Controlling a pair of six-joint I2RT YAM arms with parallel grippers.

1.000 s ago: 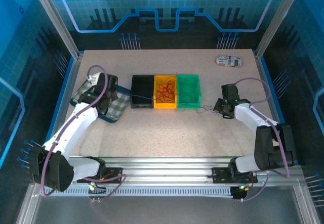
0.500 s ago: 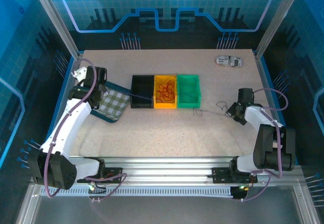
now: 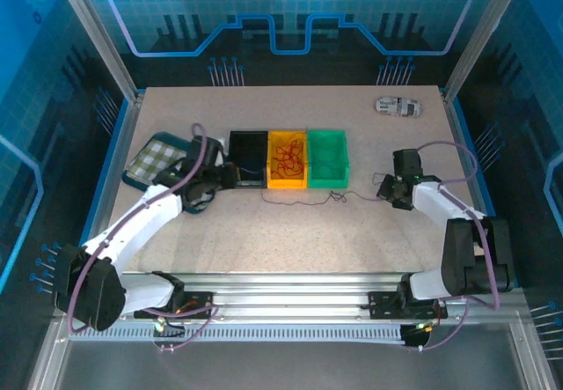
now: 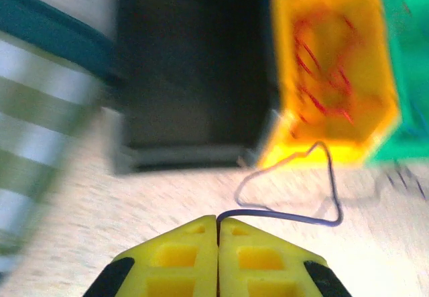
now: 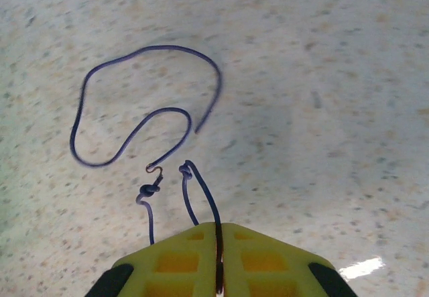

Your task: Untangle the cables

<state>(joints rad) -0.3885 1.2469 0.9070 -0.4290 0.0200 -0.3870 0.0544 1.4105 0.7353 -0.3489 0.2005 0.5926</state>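
Observation:
A thin dark-blue cable (image 3: 339, 195) lies stretched across the table in front of the bins, between my two grippers. My left gripper (image 3: 236, 177) sits at the front of the black bin (image 3: 247, 157), shut (image 4: 218, 220) on one end of this cable (image 4: 295, 218), which loops to the right before the yellow bin (image 4: 335, 62). My right gripper (image 3: 384, 189) is shut (image 5: 218, 226) on the other end; the cable (image 5: 147, 112) curls ahead of it with small knots (image 5: 149, 190). Red wires (image 3: 287, 157) lie tangled inside the yellow bin.
A green bin (image 3: 327, 157) stands to the right of the yellow one. A checkered cloth (image 3: 154, 157) lies at the left, beside the black bin. A small silver object (image 3: 398, 106) rests at the far right corner.
My left arm swung right from over the checkered cloth to the black bin's front, still holding the cable end. My right gripper came back left after pulling right, and the cable now lies slacker.

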